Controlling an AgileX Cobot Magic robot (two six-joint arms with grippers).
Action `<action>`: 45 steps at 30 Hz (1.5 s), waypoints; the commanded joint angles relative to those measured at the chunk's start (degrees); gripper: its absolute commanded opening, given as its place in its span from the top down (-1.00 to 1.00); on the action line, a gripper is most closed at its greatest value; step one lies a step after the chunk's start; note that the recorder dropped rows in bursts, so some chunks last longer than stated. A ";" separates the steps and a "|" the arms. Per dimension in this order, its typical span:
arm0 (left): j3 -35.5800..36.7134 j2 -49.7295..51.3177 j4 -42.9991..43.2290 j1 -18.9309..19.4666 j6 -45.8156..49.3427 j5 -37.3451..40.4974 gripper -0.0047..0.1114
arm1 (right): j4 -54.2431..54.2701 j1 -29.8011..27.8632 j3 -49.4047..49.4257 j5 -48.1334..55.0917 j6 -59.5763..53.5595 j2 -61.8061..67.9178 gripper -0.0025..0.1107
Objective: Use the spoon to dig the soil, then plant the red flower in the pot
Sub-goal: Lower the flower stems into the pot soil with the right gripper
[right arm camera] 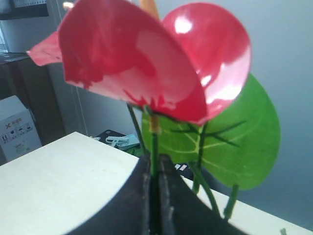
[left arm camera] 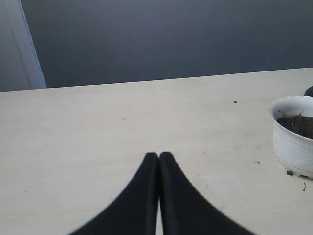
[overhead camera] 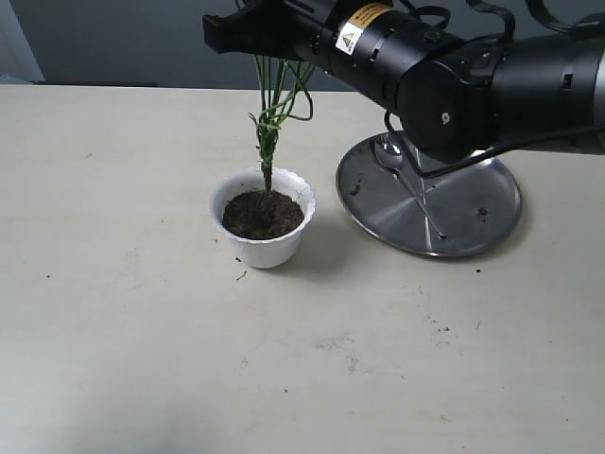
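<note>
The white pot [overhead camera: 274, 248] stands mid-table, filled with dark soil [overhead camera: 261, 216]. The red flower's green stems [overhead camera: 269, 123] hang upright over the soil, their base not yet in the earth. My right gripper [overhead camera: 260, 43] reaches across above the pot and is shut on the stems. In the right wrist view my right gripper [right arm camera: 153, 166] pinches one thin stem, with the red flower's two blooms [right arm camera: 132, 63] and its green leaf [right arm camera: 244, 142] just beyond. The spoon [overhead camera: 408, 180] lies on the steel plate [overhead camera: 473, 213]. My left gripper [left arm camera: 159, 156] is shut on nothing, well above the table, left of the pot [left arm camera: 293, 144].
The round steel plate sits right of the pot, with a few soil crumbs on it. Small crumbs of soil [overhead camera: 241, 275] dot the table by the pot. My right arm [overhead camera: 492, 85] spans the upper right of the scene.
</note>
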 commanded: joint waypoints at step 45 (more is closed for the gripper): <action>-0.12 -0.30 0.00 -0.16 -0.22 -0.10 0.91 | -7.99 0.05 -0.33 -2.63 6.00 6.75 0.96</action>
